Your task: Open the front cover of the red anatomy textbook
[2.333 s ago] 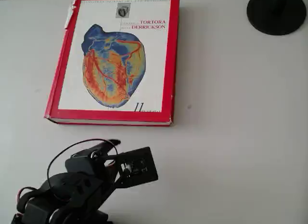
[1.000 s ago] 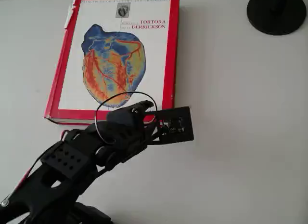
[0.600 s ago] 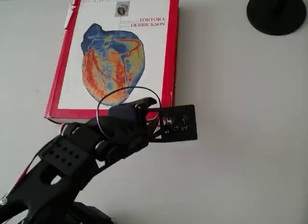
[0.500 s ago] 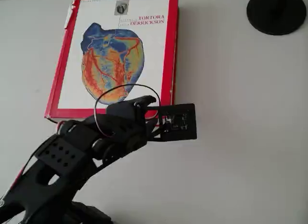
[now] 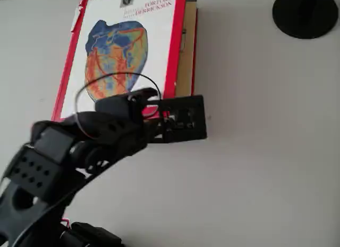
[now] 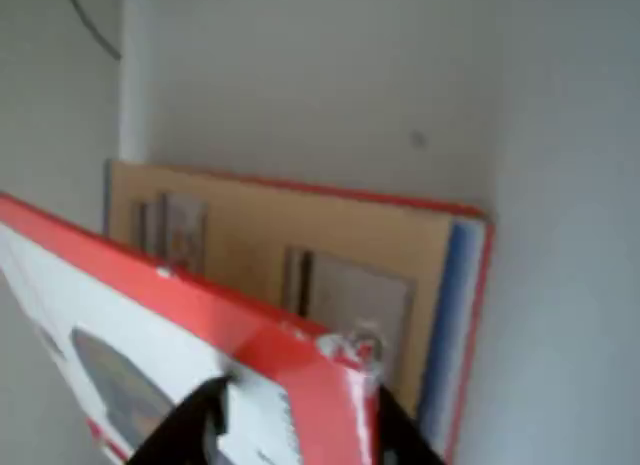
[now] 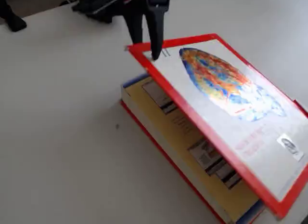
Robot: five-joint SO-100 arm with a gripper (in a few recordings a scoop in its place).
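— Red is what catches my eye first: that big thick red-edged hardcover anatomy textbook [image 7: 190,151] lying flat on the pale grey table [image 5: 265,151]. Where do you see it?

— Upper left of the overhead view [image 5: 183,50], and lower right of the fixed view. Its stiff red-bordered front cover [image 7: 226,103], white with the blue and orange heart picture, is tilted up off the page block like a ramp. The free long edge is raised; the hinge side stays down along the spine.

— And underneath?

— Yellowish printed pages with small boxed pictures, plain in the wrist view [image 6: 300,255], and a strip of the same yellow to the right of the cover [image 5: 122,50] in the overhead view.

— Who is holding it up?

— The black two-finger gripper [image 7: 147,38] at the near corner. In the fixed view one finger stands over the cover's top face and the other drops behind its edge, so the jaws look clamped on that corner. The wrist view agrees: a dark fingertip [image 6: 195,420] on the white face and the red corner [image 6: 330,385] wedged between the two.

— Anything else about?

— A black round base [image 5: 305,13] at the upper right of the overhead view, well apart from the book.
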